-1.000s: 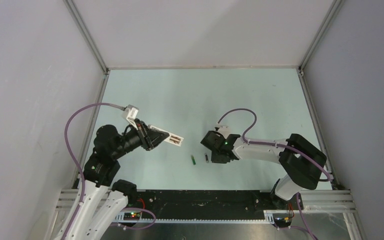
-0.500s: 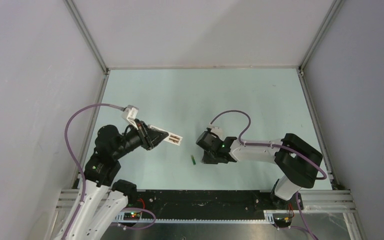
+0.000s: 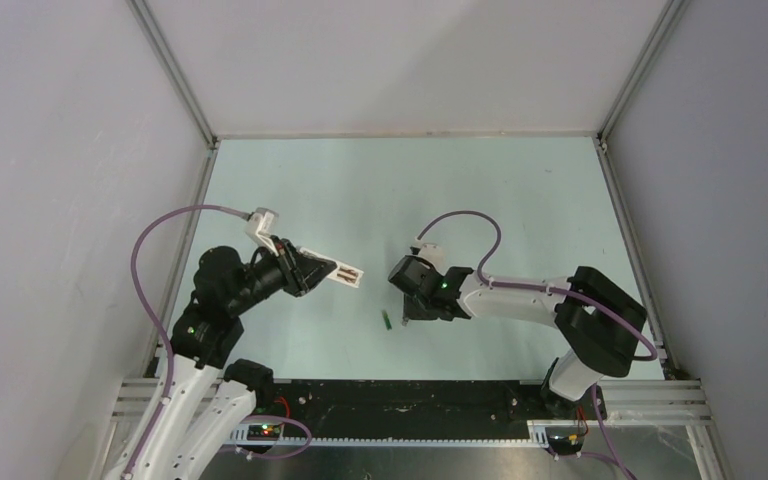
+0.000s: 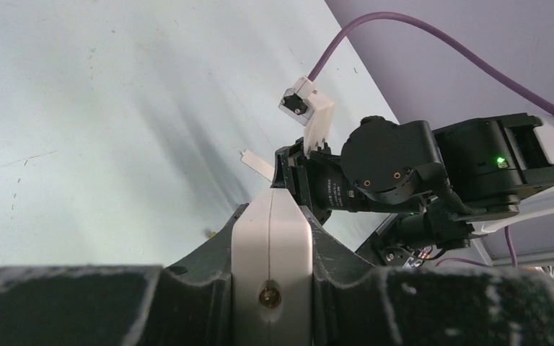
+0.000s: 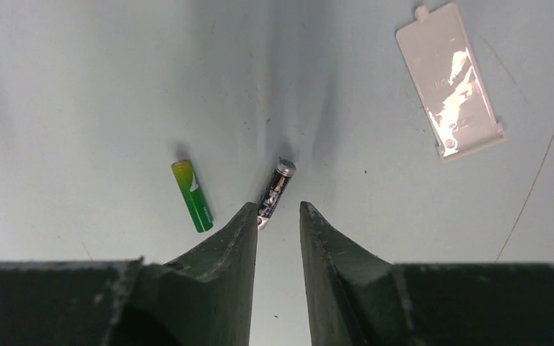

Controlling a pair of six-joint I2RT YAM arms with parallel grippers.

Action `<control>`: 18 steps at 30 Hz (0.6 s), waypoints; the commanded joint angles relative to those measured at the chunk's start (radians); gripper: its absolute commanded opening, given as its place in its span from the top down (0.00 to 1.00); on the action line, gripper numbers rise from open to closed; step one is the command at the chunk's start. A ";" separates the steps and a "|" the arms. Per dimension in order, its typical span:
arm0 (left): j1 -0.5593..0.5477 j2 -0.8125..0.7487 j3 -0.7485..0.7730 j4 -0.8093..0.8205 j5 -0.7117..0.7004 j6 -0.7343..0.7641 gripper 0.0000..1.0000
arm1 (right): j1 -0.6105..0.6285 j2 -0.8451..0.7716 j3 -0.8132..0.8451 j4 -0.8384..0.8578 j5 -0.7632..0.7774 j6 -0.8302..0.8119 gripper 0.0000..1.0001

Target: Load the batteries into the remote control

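Observation:
My left gripper (image 3: pixel 308 271) is shut on the white remote control (image 3: pixel 340 274) and holds it off the table, its free end pointing right. In the left wrist view the remote's end (image 4: pixel 271 252) sits clamped between the fingers (image 4: pixel 335 263). My right gripper (image 5: pixel 277 210) is open by a narrow gap, low over the table. The blackish battery (image 5: pixel 276 190) lies just beyond its tips, the near end beside the left finger (image 5: pixel 238 238). The green battery (image 5: pixel 192 196) lies to its left, and shows in the top view (image 3: pixel 387 320).
A white battery cover (image 5: pixel 449 79) lies flat on the pale green table, up and right of the black battery; it also shows in the left wrist view (image 4: pixel 257 164). The right arm's wrist (image 3: pixel 430 287) is close to the remote's free end. Grey walls enclose the table.
My right gripper has moved left, over the blackish battery, which it now covers in the top view. My left gripper with the remote has shifted slightly.

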 commanded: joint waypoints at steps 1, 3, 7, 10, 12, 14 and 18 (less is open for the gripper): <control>0.005 -0.008 0.040 0.023 -0.045 0.027 1.00 | -0.012 0.017 0.064 -0.023 0.068 -0.045 0.67; 0.006 -0.018 0.047 0.011 -0.070 0.025 1.00 | -0.017 0.041 0.079 -0.025 0.078 -0.058 0.67; 0.008 -0.035 0.053 -0.001 -0.092 0.027 1.00 | -0.015 0.088 0.114 -0.044 0.118 -0.073 0.62; 0.009 -0.035 0.053 -0.008 -0.086 0.023 1.00 | -0.017 0.112 0.133 -0.058 0.147 -0.079 0.59; 0.009 -0.033 0.051 -0.012 -0.084 0.014 1.00 | -0.017 0.123 0.143 -0.078 0.167 -0.077 0.57; 0.010 -0.031 0.050 -0.013 -0.080 0.008 1.00 | -0.024 0.126 0.146 -0.089 0.178 -0.078 0.57; 0.011 -0.030 0.050 -0.015 -0.071 0.003 1.00 | -0.028 0.131 0.147 -0.108 0.185 -0.086 0.56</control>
